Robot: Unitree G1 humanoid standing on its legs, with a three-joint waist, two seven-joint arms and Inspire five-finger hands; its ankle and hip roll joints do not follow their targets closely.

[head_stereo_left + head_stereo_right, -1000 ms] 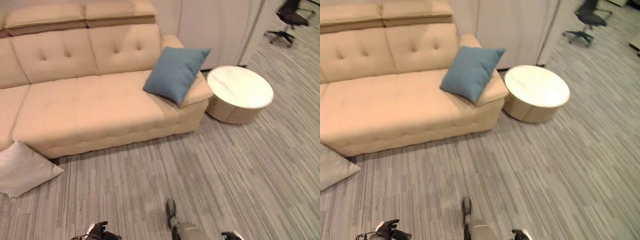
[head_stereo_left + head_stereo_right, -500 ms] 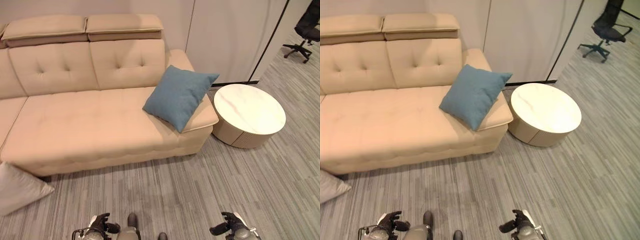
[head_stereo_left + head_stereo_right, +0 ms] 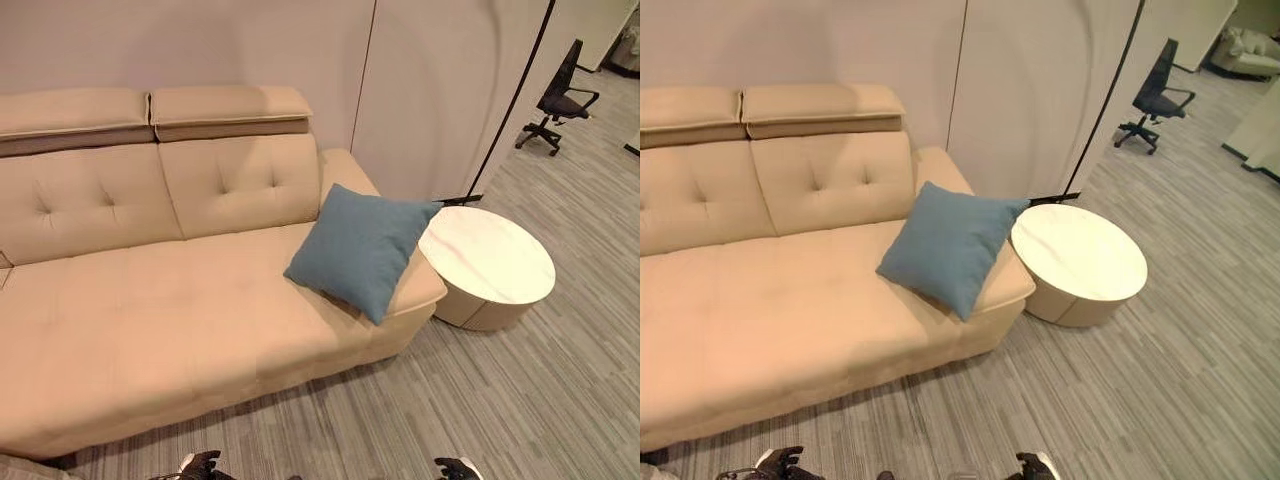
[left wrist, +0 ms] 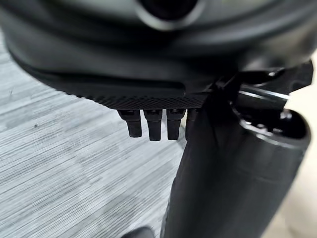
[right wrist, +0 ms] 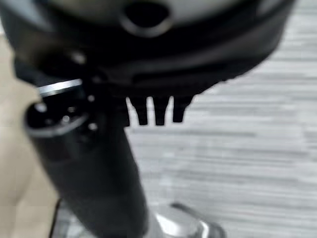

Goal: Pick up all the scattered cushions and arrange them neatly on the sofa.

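A grey striped carpet [image 3: 520, 400] runs beneath a long beige sofa [image 3: 150, 320] set against a pale wall. A blue cushion [image 3: 362, 248] stands tilted on the sofa's right end, leaning on the low armrest. Just right of the sofa sits a round white table [image 3: 487, 265], and a black office chair [image 3: 558, 95] stands far off to the right. The left hand [image 4: 151, 121] and right hand [image 5: 153, 110] hang low over the carpet, fingers straight and loose, grasping nothing.

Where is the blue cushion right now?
The blue cushion leans on the right end of the beige sofa, propped against its right armrest, next to the round white side table on the carpet.
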